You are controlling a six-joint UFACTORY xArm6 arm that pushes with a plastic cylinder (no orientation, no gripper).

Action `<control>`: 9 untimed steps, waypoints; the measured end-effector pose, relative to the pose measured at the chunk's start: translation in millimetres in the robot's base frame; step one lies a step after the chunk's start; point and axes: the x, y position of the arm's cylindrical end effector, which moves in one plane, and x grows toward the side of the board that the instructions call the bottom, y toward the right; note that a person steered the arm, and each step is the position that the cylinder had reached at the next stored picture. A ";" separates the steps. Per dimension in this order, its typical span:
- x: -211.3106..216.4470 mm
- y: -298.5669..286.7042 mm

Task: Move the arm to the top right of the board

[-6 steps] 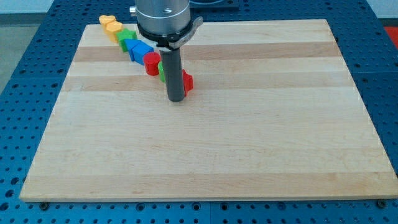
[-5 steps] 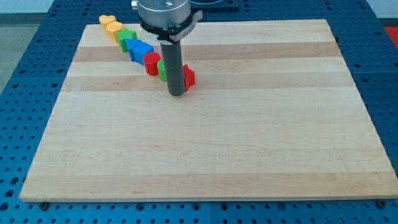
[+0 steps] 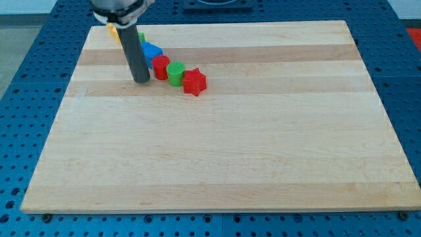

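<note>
My tip (image 3: 141,79) rests on the wooden board (image 3: 263,145) in its upper left part, just left of a diagonal row of blocks. The row runs from the view's top left down to the right: a yellow block (image 3: 113,29) mostly hidden by the rod, a green block (image 3: 141,38) partly hidden, a blue block (image 3: 151,51), a red cylinder (image 3: 160,67), a green cylinder (image 3: 175,73) and a red star (image 3: 194,81). The tip stands close beside the red cylinder, with a small gap.
The board lies on a blue perforated table (image 3: 26,99). The arm's body (image 3: 118,8) enters from the view's top left.
The rod has moved to the view's left and slightly up, from beside the red star to the left of the red cylinder. The green cylinder and red star now show fully.
</note>
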 end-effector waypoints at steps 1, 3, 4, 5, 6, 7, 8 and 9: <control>-2.5 0.1; -17.1 -22.0; -39.6 -38.1; -44.0 -56.1; -51.4 -67.2; -72.1 -83.2; -105.9 -104.4; -123.3 -129.3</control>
